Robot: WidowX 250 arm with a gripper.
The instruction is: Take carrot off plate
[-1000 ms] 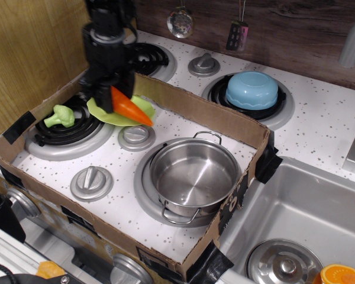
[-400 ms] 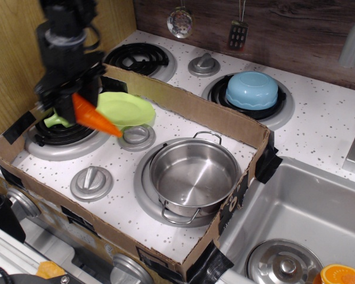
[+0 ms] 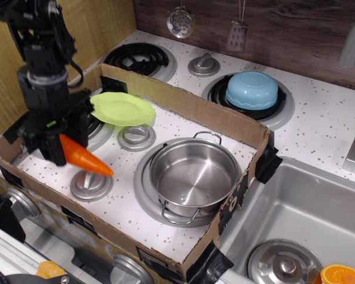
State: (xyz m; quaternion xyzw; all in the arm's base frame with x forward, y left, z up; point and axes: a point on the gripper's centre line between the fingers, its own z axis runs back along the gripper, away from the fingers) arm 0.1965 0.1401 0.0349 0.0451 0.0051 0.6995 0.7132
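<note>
My gripper (image 3: 59, 145) is shut on the thick end of the orange carrot (image 3: 86, 158) and holds it in the air over the front left burner and knob, its tip pointing right and down. The carrot's green top is hidden between the fingers. The lime-green plate (image 3: 122, 109) lies bare at the back left of the cardboard box, well behind and to the right of the gripper.
A steel pot (image 3: 192, 176) sits on the front right burner inside the cardboard box (image 3: 192, 106). A light blue bowl (image 3: 252, 89) lies upside down on the back right burner. A stove knob (image 3: 90, 184) is under the carrot. The sink (image 3: 307, 219) is on the right.
My gripper has carried the carrot off the plate, moving left and toward the front. The plate is now bare. The broccoli is now hidden behind the arm.
</note>
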